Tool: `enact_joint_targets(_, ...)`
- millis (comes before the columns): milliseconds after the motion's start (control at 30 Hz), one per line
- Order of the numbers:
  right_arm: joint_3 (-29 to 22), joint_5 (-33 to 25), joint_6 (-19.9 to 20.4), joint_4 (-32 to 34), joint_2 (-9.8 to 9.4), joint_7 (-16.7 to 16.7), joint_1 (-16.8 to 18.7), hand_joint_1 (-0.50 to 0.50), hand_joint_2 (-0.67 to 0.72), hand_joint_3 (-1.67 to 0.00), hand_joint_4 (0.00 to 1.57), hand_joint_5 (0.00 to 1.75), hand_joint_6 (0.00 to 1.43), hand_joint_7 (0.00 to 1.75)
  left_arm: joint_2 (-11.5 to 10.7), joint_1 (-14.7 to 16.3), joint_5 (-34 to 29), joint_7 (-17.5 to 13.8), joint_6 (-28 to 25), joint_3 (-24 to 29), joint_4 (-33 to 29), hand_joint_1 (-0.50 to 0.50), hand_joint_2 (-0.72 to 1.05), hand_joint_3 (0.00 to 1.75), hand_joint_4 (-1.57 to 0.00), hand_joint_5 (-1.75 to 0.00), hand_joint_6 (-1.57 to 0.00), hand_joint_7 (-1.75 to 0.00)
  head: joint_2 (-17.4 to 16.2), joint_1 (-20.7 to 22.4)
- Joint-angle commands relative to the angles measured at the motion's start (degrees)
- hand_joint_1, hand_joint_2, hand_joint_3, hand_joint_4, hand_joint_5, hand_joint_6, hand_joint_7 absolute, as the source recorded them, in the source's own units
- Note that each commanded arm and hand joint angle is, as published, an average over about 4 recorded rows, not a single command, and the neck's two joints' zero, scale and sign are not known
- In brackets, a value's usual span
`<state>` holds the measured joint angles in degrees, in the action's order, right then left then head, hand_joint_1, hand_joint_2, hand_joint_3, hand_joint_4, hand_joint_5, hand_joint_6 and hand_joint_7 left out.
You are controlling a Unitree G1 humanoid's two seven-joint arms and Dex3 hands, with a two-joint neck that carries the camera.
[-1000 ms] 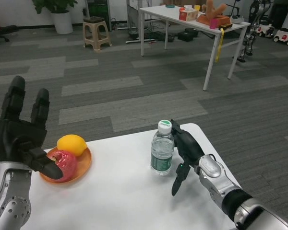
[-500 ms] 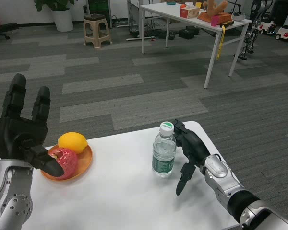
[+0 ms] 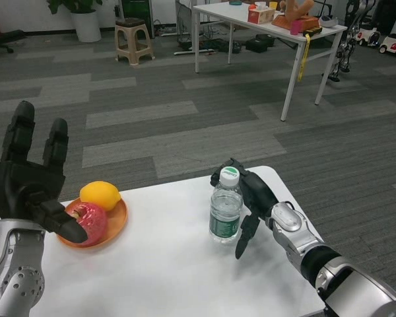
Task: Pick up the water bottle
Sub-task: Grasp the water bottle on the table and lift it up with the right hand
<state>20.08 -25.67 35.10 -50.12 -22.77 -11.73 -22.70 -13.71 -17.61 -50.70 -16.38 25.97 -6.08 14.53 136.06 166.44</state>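
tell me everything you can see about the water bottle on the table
The bottle is small, clear plastic, with a white cap, a green label around its lower half, and ribbed walls. It stands upright, capped, on the white table, toward the far right edge, right of the orange plate and apart from it. The right hand wraps around it from behind and the right, fingers curling by the cap; firm contact cannot be told.

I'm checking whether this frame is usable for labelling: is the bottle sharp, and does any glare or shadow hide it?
Head view: the water bottle is sharp, its green label readable as a band; soft even light, only a faint shadow on the white table; no glare; the right hand curls around it, the left hand is raised and crisp.
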Motion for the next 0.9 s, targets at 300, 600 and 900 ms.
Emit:
enact_joint_targets(300,3.2,-0.3,-0.1,-1.0,0.18,-0.2,-2.6,-0.46,0.47,0.00,0.00,0.68,0.00,1.54,-0.1,0.4,0.0,-0.1,0.1,0.4,-0.3,-0.49,-0.72,0.09,0.00,0.00,0.00,0.00,-0.2,0.0)
enact_joint_targets(600,3.1,-0.3,-0.1,2.5,0.54,-0.9,-1.4,-0.46,0.47,0.00,0.00,0.51,0.00,1.48,-0.1,0.5,0.0,-0.1,0.1,0.4,-0.3,-0.50,-0.72,0.09,0.00,0.00,0.00,0.00,-0.9,-0.1)
enact_joint_targets(900,0.8,-0.3,-0.1,4.3,-0.06,-2.2,1.0,-0.44,0.47,0.00,0.00,0.39,0.00,1.54,-0.1,0.6,0.0,-0.1,0.1,0.4,-0.4,-0.48,-0.72,0.04,0.00,0.00,0.00,0.00,-1.8,-0.2)
